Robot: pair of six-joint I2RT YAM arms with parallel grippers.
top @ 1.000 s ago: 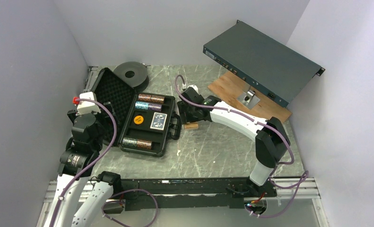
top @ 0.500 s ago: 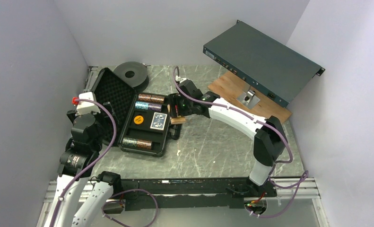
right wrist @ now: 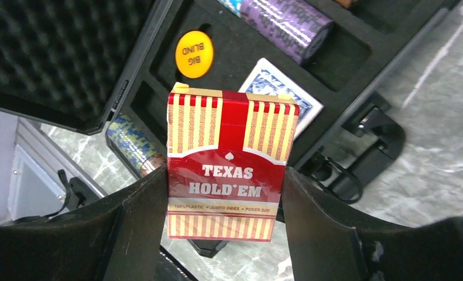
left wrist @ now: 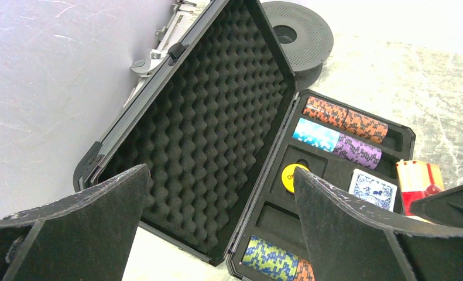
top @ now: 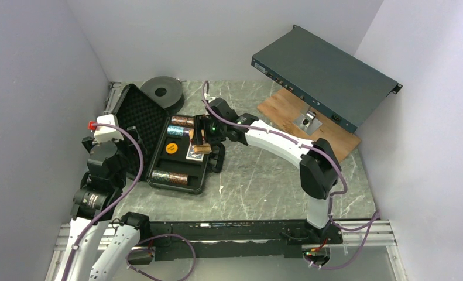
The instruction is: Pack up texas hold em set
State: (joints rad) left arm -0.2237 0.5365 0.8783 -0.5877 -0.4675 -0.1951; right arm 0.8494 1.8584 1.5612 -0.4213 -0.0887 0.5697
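1. Right wrist view: the red card deck (right wrist: pixel 226 170) stands upright, pinched by its long sides in the right gripper (right wrist: pixel 224 175), above the tray of the briefcase (top: pixel 141 120), near its handle edge.
2. To do this step well, I judge: tilt the deck flat, line it up beside the blue deck (right wrist: pixel 281 79), lower it into a free foam pocket and release only once it is seated. Which pocket is free I cannot tell.
3. Right arm stretches in over the briefcase's handle side, wrist pitched down.
4. Left gripper (left wrist: pixel 220 172) hangs spread wide and empty, facing the briefcase's lid.
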